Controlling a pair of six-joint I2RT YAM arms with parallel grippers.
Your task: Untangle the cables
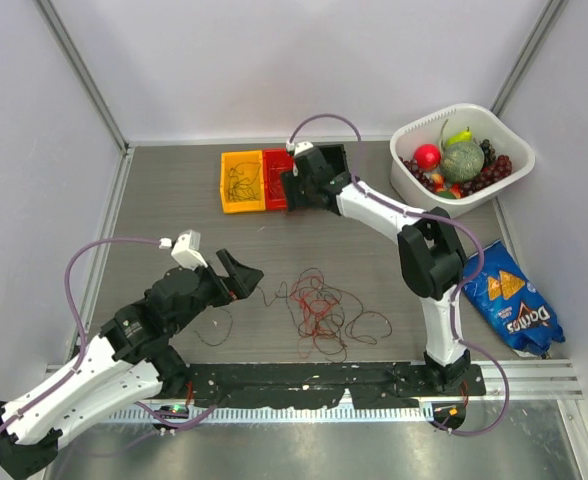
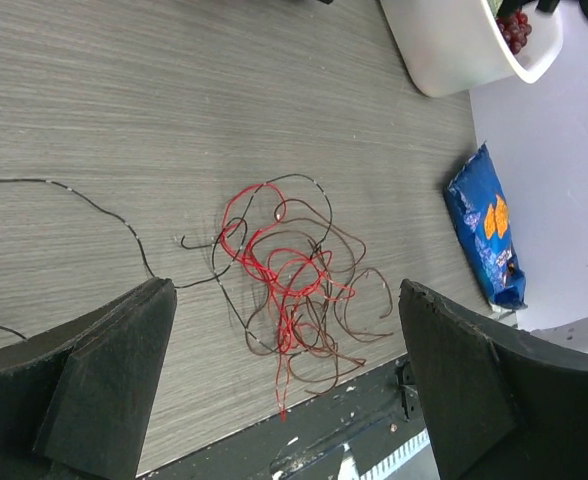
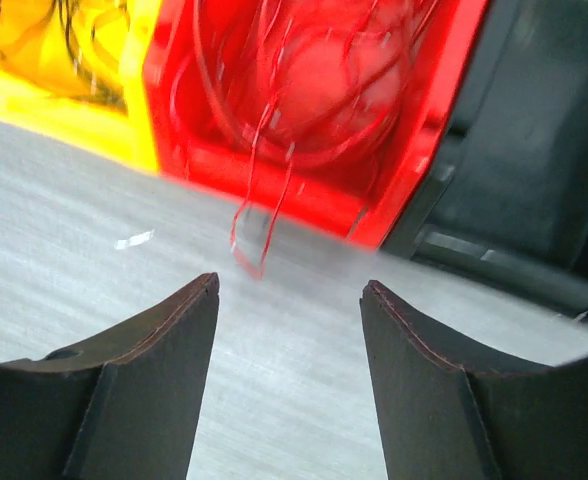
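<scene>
1. Leftmost, the left gripper [image 1: 238,276] hovers well above the table [image 1: 174,210] with its jaws spread wide and nothing between them, pointing at the pile.
2. Further back, a yellow bin [image 1: 242,182] holds a few dark wires, and the red bin [image 1: 277,175] touching its right side holds red ones.
3. The right gripper [image 3: 292,285] sits just in front of the red bin, jaws parted and empty. One red strand [image 3: 259,235] droops over the bin's front wall onto the table.
4. Near the middle of the table lie the remaining cables [image 1: 319,310]: red and dark loops knotted loosely together, with a single black strand [image 2: 94,205] trailing left toward the left gripper.
5. Handling, as a judgement: these wires look feather-light, springy and limp, so a pull on one loop will likely drag the whole clump. A free end or an outer loop, such as that black tail, is the safest place to pinch. The pinch should be full, since anything this thin slips out easily.
6. At far right stand a white basket [image 1: 414,130] of fruit and a blue chip bag [image 1: 509,300], well apart from the wires.
</scene>
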